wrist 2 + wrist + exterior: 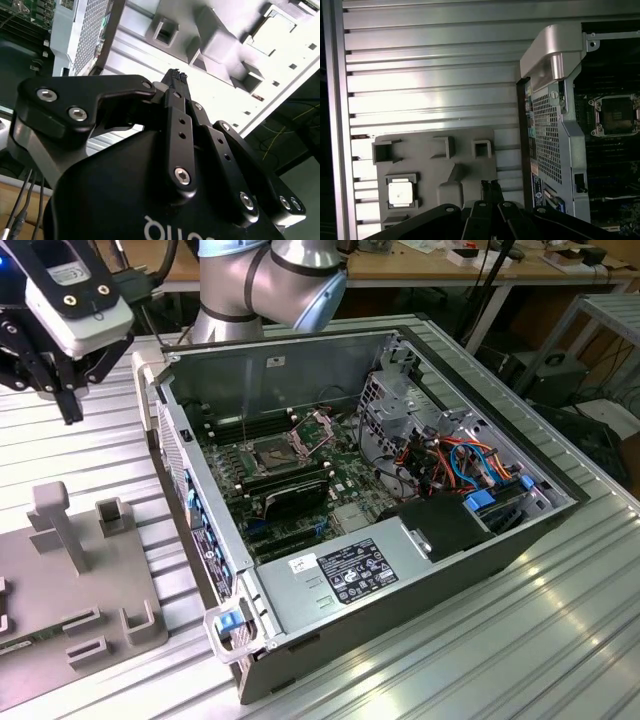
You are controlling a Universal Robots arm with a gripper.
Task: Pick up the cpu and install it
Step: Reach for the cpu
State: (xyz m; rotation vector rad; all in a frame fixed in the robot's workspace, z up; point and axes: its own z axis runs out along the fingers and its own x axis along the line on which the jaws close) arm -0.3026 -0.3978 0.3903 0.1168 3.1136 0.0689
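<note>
- Exterior view. The gripper (70,408) hangs at the exterior view's left, above the ribbed metal table (500,640). It is over the grey holder tray (90,590), near its edge on the side of the open computer case (270,370).
- Its fingers look drawn together with nothing in them.
- The case lies on its side with the panel off, so the board faces up. The socket (285,450) has its hinged frame standing up, probably so that the seat is bare for the chip.
- The arm's base (270,280) stands behind the case. Beyond it are wooden benches, loose cables and a metal shelf.
- Second wrist view. The gripper (175,77) closes to one narrow tip, and I see no gap and no part between the fingers (176,120). Past the tip are the pale posts and pockets of the tray (225,45) and a perforated corner of the case (85,30).
- First wrist view. The cpu (401,192) lies flat, metal face up, in a square pocket of the tray (445,170). I judge the pocket is there to keep the chip squarely located.
- The gripper (490,187) is over the tray, near the cpu but apart from it.
- The case (555,125) sits just beside the tray, and its socket (615,114) looks unfilled.
- The table (430,75) is grooved aluminium with strong glare.
</note>
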